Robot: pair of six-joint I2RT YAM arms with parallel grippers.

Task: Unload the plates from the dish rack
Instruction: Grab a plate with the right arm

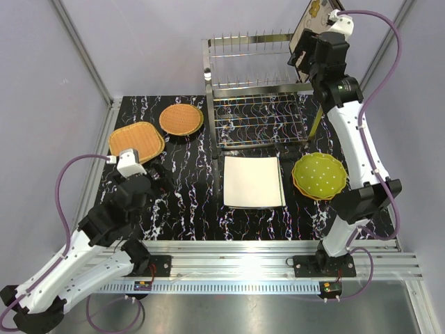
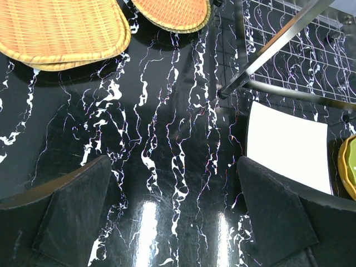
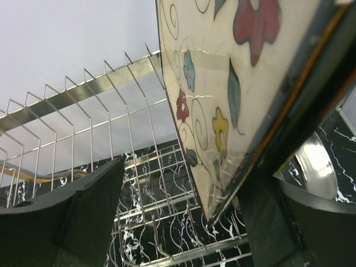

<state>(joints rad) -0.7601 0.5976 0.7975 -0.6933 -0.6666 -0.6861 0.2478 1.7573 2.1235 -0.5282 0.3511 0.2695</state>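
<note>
Flower-patterned plate (image 1: 311, 17) is tilting over the dish rack's (image 1: 257, 90) far-right corner, touching one finger of the wide-spread right gripper (image 1: 304, 54). Left gripper (image 2: 172, 222) is hovering wide open near the black marbled surface's (image 1: 188, 209) left edge; pale walls (image 1: 139, 42) are enclosing it.

**Four pairs of stacked plates are laid on the worktop (image 1: 188, 202); another plate is seen up at the dish rack (image 1: 257, 90).**

The shiny steel wire rack is set at the back, prongs upright on top and a grid shelf below. A flower-patterned plate (image 3: 233, 83) is seen tilted at its upper right end, between the wide-spread fingers of the right claw (image 3: 181, 175), its edge against one finger. A squarish orange woven pair (image 1: 136, 140) and a round woven pair (image 1: 181, 119) are laid flat left of the rack. A cream square plate (image 1: 253, 181) and a lime-green dotted plate (image 1: 319, 175) are on top of the two pairs side by side before it.
</note>
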